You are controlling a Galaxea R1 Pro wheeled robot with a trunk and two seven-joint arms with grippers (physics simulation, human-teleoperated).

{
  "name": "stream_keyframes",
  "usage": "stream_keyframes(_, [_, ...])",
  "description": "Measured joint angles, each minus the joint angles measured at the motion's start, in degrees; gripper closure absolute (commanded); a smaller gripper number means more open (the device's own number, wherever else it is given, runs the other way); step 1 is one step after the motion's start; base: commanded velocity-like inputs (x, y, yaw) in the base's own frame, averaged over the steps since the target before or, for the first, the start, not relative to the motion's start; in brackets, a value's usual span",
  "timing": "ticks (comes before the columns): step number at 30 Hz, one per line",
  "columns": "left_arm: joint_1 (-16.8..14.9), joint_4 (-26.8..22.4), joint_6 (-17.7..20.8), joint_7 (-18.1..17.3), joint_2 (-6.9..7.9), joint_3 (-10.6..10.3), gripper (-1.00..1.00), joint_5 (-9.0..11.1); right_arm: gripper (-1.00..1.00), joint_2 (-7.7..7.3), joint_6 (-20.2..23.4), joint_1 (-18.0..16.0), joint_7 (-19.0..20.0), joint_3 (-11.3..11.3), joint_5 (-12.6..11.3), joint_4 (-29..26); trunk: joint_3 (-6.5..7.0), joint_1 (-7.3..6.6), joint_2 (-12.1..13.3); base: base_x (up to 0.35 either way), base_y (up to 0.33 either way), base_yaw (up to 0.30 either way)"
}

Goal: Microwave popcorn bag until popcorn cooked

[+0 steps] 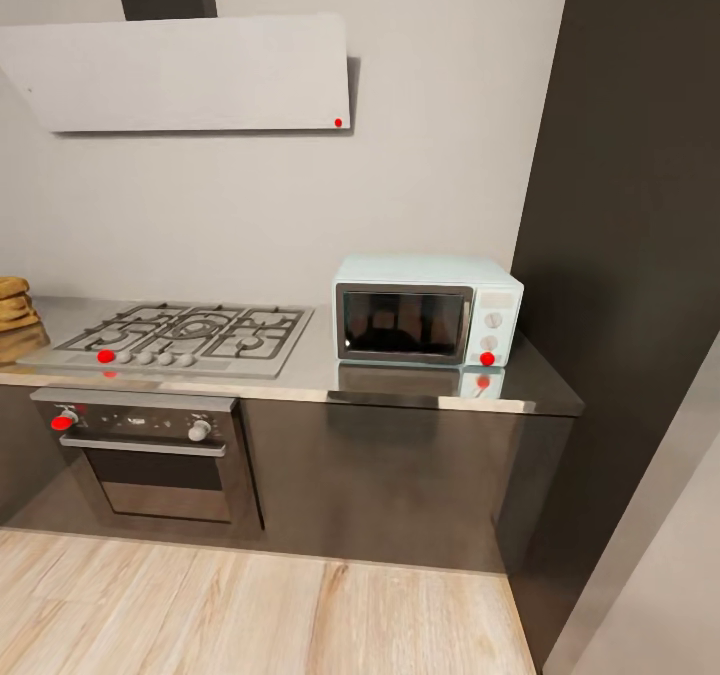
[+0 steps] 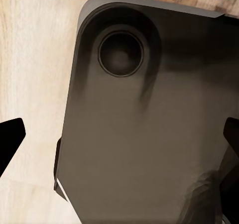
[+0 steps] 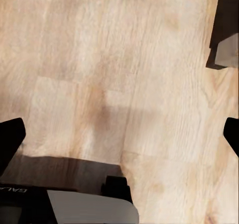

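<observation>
microwave: the mint-blue microwave (image 1: 427,311) sits on the steel tabletop (image 1: 420,387), just beside the gas hob (image 1: 180,337) on the side away from the stack of wooden boards. Door looks shut, dark glass facing the robot.
popcorn bag: honestly can't spot it. Nothing tan and crumpled shows on the tabletop between the hob and the microwave or in front of the microwave.
key relation: both arms hang low and point at the wood floor (image 3: 114,64), so the microwave is up and ahead of them, well apart from either set of jaws. Neither arm looks clearly nearer to it from here; I'd guess the base has to roll closer first and the head has to find the bag.
left jaws: left gripper (image 2: 119,139) is spread wide, nothing between the dark fingertips, aimed down at the robot's own dark base (image 2: 144,134).
right jaws: right gripper (image 3: 119,134) is also spread wide and empty, over bare floor.
hidden / cut off: the wooden boards (image 1: 18,305) beyond the hob are clipped by the frame edge, so the tabletop past them is unseen. The microwave's inside is just dark reflections.
also there: built-in oven (image 1: 150,455) under the hob, grey hood (image 1: 180,73) above it.
</observation>
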Motion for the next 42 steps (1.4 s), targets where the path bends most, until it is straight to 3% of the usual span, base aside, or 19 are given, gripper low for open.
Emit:
stream_keyframes(4, [0.00,0.00,0.00,0.00,0.00,0.00,-1.00,0.01,-1.00,0.00,6.88,-0.03,-0.03,0.02,-0.01,-11.28,0.00,0.00,0.00,0.000,0.000,0.000])
stream_keyframes(5, [0.00,0.00,0.00,0.00,0.00,0.00,-1.00,0.01,-1.00,0.04,11.52,-0.62,-0.04,0.07,0.01,-16.24,0.00,0.00,0.00,0.000,0.000,0.000])
stream_keyframes(6, [0.00,0.00,0.00,0.00,0.00,0.01,-1.00,0.01,-1.00,0.17,19.31,-3.77,0.06,0.09,-0.15,-22.59,0.00,0.00,0.00,0.000,0.000,0.000])
stream_keyframes(7, [0.00,0.00,0.00,0.00,0.01,0.00,-1.00,0.01,-1.00,0.20,20.99,-7.80,0.09,0.09,-0.15,-24.35,0.00,0.00,0.00,0.000,0.000,0.000])
stream_keyframes(8, [0.00,0.00,0.00,0.00,0.01,0.00,-1.00,0.01,-1.00,0.23,21.98,-8.48,0.10,0.09,-0.18,-24.71,-0.01,0.00,0.00,0.000,0.000,0.000])
stream_keyframes(11, [0.00,0.00,0.00,0.00,0.00,0.00,-1.00,0.01,-1.00,0.44,27.66,-16.21,0.16,0.10,-0.25,-25.29,0.00,0.00,0.01,0.000,0.000,0.000])
stream_keyframes(13, [0.00,0.00,0.00,0.00,0.00,0.00,-1.00,0.01,-1.00,1.01,29.42,-19.54,0.08,0.10,-0.38,-25.35,0.00,0.00,0.00,0.000,0.000,0.000])
stream_keyframes(18, [0.00,0.00,0.00,0.00,0.00,0.00,-1.00,0.01,-1.00,4.90,34.49,-25.57,-0.25,0.10,-0.08,-25.82,0.00,0.00,0.00,0.000,0.000,0.000])
stream_keyframes(20, [0.00,0.00,0.00,0.00,0.00,0.00,-1.00,0.01,-1.00,5.47,36.50,-27.48,-0.27,0.10,0.04,-27.07,0.00,0.00,0.00,0.000,0.000,0.000])
stream_keyframes(23, [0.00,0.00,0.00,0.00,0.00,0.00,-1.00,0.01,-1.00,5.82,37.28,-33.46,-0.28,0.10,0.04,-30.73,0.01,0.00,0.00,0.000,0.000,0.000])
stream_keyframes(31, [0.00,0.00,0.00,0.00,0.01,0.01,-1.00,0.01,-1.00,5.71,37.28,-49.82,-0.38,0.10,-0.03,-31.01,0.00,0.00,0.00,0.000,0.000,0.000])
stream_keyframes(35, [0.00,-0.01,0.00,0.00,0.06,0.01,-1.00,0.01,-1.00,5.64,37.27,-53.88,-2.35,0.09,-0.02,-30.70,0.00,0.00,0.00,0.000,0.000,0.000])
stream_keyframes(40, [0.00,-0.01,0.00,0.00,0.04,0.01,-1.00,0.01,-1.00,5.90,37.26,-54.48,-4.82,-0.29,0.12,-30.67,-0.01,0.00,0.00,0.000,0.000,0.000])
stream_keyframes(42, [0.00,-0.01,0.00,0.00,0.01,-0.03,-1.00,0.01,-1.00,5.34,37.25,-54.47,-6.42,-0.33,-0.06,-30.58,-0.01,0.00,0.00,0.000,0.000,0.000])
